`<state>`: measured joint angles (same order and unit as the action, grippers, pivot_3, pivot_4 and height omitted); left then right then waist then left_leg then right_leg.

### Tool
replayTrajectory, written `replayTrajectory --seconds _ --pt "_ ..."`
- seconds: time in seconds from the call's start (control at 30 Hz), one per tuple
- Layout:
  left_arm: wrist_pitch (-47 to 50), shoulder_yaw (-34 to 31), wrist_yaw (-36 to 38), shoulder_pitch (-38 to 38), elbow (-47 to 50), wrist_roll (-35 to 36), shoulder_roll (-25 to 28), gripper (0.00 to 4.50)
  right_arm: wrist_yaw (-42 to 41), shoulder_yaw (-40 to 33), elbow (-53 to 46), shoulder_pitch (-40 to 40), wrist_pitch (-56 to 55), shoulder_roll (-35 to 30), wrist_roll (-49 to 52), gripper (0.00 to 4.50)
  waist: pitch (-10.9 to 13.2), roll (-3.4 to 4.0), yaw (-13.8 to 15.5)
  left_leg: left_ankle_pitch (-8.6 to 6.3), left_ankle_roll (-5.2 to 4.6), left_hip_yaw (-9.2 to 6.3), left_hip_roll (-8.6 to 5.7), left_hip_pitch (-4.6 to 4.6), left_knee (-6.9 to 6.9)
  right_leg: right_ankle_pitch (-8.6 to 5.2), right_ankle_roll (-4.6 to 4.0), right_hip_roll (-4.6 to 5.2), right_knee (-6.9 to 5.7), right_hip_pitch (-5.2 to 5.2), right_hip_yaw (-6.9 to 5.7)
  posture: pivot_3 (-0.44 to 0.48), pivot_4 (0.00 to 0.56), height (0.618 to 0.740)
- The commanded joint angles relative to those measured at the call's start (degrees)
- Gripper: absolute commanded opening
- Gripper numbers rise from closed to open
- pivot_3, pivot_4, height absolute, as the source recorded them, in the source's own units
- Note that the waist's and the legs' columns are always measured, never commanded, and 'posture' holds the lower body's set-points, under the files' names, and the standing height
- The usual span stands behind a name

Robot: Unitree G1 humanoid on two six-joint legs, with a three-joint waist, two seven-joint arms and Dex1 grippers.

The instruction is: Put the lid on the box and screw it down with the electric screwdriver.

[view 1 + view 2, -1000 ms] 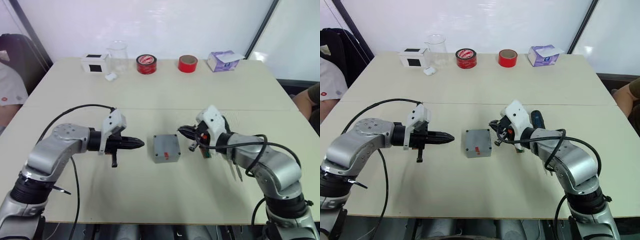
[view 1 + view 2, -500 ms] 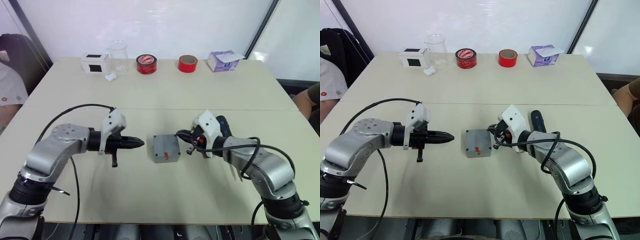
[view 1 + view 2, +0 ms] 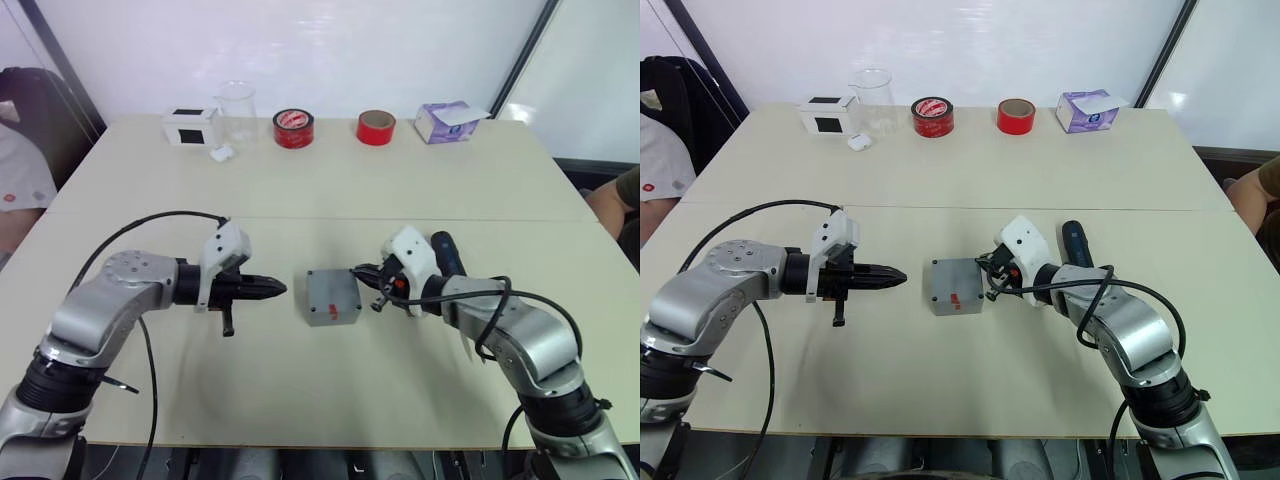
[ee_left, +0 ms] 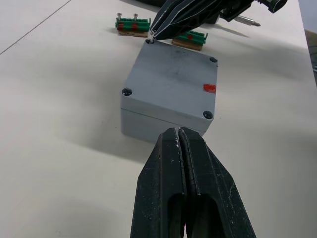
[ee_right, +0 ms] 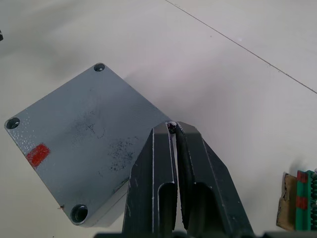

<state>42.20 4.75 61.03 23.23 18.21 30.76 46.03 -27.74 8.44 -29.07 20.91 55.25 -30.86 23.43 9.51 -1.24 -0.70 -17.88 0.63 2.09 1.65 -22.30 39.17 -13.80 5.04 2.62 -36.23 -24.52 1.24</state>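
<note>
Both grippers closed beside the lid (image 3: 332,291)

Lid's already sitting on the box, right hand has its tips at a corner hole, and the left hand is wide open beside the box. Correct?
Not quite: the left hand is shut, fingers pressed together, as the left wrist view shows. The lid is on the box, and the right hand has its tips at a corner hole.

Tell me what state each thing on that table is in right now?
lid: seated on the box, red mark up.
box: closed, flat on the table.
electric screwdriver: lying on the table, unheld.
left end effector: shut, empty, short of the box.
right end effector: shut, tips at one lid corner.
green terminal blocks: lying beyond the box.
tape rolls: lying flat at the far edge.
</note>
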Motion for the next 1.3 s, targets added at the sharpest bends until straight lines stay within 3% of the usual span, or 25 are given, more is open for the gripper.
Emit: replayTrajectory --seconds 0.03,0.23,0.27,0.3,0.43,0.6,0.73,0.77,0.83,0.97,1.07,1.17,1.3 --pt "-0.67 -1.79 -0.24 -0.23 1.91 0.8 0.3 0.0 -0.51 0.0 -0.55 0.67 -1.02 0.15 -0.22 0.1 0.0 0.0 0.0 0.0 0.0 0.0 0.0 0.0 0.0 0.0 0.0 0.0 0.0 0.0 0.0 0.0 0.15 0.74" --pt "-0.86 -1.79 -0.53 -0.62 2.01 0.84 0.09 0.0 -0.88 0.14 -0.12 1.14 -1.15 0.19 -0.26 0.1 0.0 0.0 0.0 0.0 0.0 0.0 0.0 0.0 0.0 0.0 0.0 0.0 0.0 0.0 0.0 0.0 0.15 0.74" --pt "-0.94 -1.77 -0.54 -0.65 1.95 0.82 0.07 0.0 -0.97 0.13 -0.12 1.25 -1.09 0.2 -0.19 0.65 0.0 0.0 0.0 0.0 0.0 0.0 0.0 0.0 0.0 0.0 0.0 0.0 0.0 0.0 0.0 0.0 0.15 0.74" --pt "-0.99 -1.76 -0.55 -0.68 1.87 0.81 0.04 0.0 -0.96 0.06 -0.1 1.36 -0.98 0.25 -0.14 0.81 0.0 0.0 0.0 0.0 0.0 0.0 0.0 0.0 0.0 0.0 0.0 0.0 0.0 0.0 0.0 0.0 0.15 0.74" --pt "-1.03 -1.76 -0.69 -0.9 2.01 0.89 -0.07 0.0 -1.08 -0.48 -0.47 1.56 -0.48 0.17 0.28 2.3 0.0 0.0 0.0 0.0 0.0 0.0 0.0 0.0 0.0 0.0 0.0 0.0 0.0 0.0 0.0 0.0 0.15 0.74" --pt "-1.11 -1.98 -0.83 -0.52 1.67 1.21 -0.55 0.0 -1.39 -2.61 -0.86 2.0 0.78 -0.17 1.63 2.3 0.0 0.0 0.02 0.0 0.0 0.0 0.0 0.0 0.0 0.0 0.0 0.0 0.0 0.0 0.0 0.0 0.15 0.74" --pt "0.95 -4.16 -1.06 2.01 1.56 4.6 -1.56 0.0 -0.68 -12.83 -2.06 3.68 7.66 -0.69 7.35 2.3 0.0 0.0 0.11 0.0 0.0 0.0 0.0 -0.01 0.01 0.01 0.0 0.02 0.0 0.0 0.0 0.0 0.15 0.74" --pt "1.4 -4.42 -0.94 2.8 1.55 5.43 -1.73 0.0 -0.68 -15.8 -1.91 4.59 10.23 -1.5 8.93 2.57 0.0 0.0 0.13 0.0 0.0 0.0 0.0 -0.02 0.02 0.01 0.0 0.02 0.0 0.0 0.0 0.0 0.15 0.74" --pt "1.71 -4.16 -0.36 3.95 1.71 6.4 -1.89 0.0 -1.13 -20.34 -1.01 6.84 15.79 -4.11 11.45 2.99 0.0 0.0 0.13 0.0 0.0 -0.01 -0.01 -0.02 0.02 0.01 0.0 0.04 0.0 0.0 0.0 0.0 0.15 0.74" --pt "0.81 -1.91 1.44 5.06 2.8 6.14 -1.62 0.0 -1.45 -25.29 2.71 12.48 26.87 -9.67 14.29 4.46 0.01 0.01 -0.01 0.0 0.0 -0.01 -0.01 -0.02 0.01 0.01 0.0 0.02 0.0 0.0 0.0 0.0 0.15 0.74" --pt "-0.64 0.38 2.93 5.8 3.7 5.16 -1.75 0.0 -2.46 -22.79 9.41 15.64 36.0 -18.38 15.61 4.46 0.02 0.04 -0.04 0.0 0.0 0.01 0.0 -0.01 -0.01 0.01 0.0 0.01 0.0 -0.01 0.01 0.0 0.15 0.74" --pt "-1.76 2.05 3.63 6.28 4.31 4.37 -2.12 0.0 -4.29 -17.74 16.24 14.92 37.25 -26.68 21.26 4.46 0.02 0.04 0.12 0.0 0.0 0.01 -0.01 -0.02 -0.02 -0.01 -0.05 0.02 0.04 -0.01 0.01 0.0 0.15 0.74" --pt "-3.38 4.36 4.6 6.29 5.41 3.45 -2.52 0.0 -5.8 -11.21 22.7 14.22 37.25 -31.98 24.86 4.46 0.03 0.06 -0.08 0.0 -0.01 0.08 -0.04 -0.03 -0.02 -0.02 -0.06 0.04 0.08 -0.01 0.08 0.0 0.15 0.74"
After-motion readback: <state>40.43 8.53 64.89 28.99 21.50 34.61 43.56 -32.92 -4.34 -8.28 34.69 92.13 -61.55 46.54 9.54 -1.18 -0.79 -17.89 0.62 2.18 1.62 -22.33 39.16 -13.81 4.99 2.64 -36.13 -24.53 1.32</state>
